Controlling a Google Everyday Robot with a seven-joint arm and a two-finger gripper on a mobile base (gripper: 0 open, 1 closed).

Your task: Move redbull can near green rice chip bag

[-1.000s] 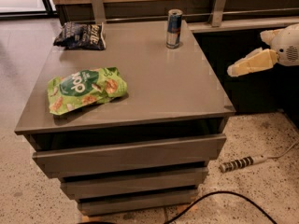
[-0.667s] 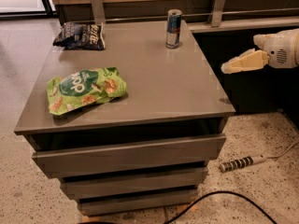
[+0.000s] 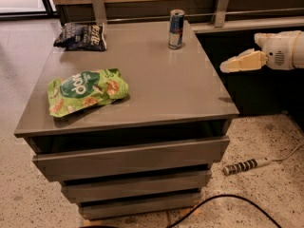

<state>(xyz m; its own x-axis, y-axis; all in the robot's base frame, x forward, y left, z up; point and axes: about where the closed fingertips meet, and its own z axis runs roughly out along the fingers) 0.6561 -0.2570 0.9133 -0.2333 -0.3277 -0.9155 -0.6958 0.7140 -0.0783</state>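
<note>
camera view: pincer (image 3: 228,65) level, right of table (image 3: 156,80)

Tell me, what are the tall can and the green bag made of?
The redbull can looks like thin metal: silver top rim, smooth shiny blue-and-silver sides. The green rice chip bag seems to be crinkly plastic film, judging by its wrinkles and glossy print, though a foil lining can't be ruled out. The gripper hovers right of the table, touching neither.

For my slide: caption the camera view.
Gripper hovers right of the drawer cabinet; redbull can upright at back, green rice chip bag front-left.
</note>
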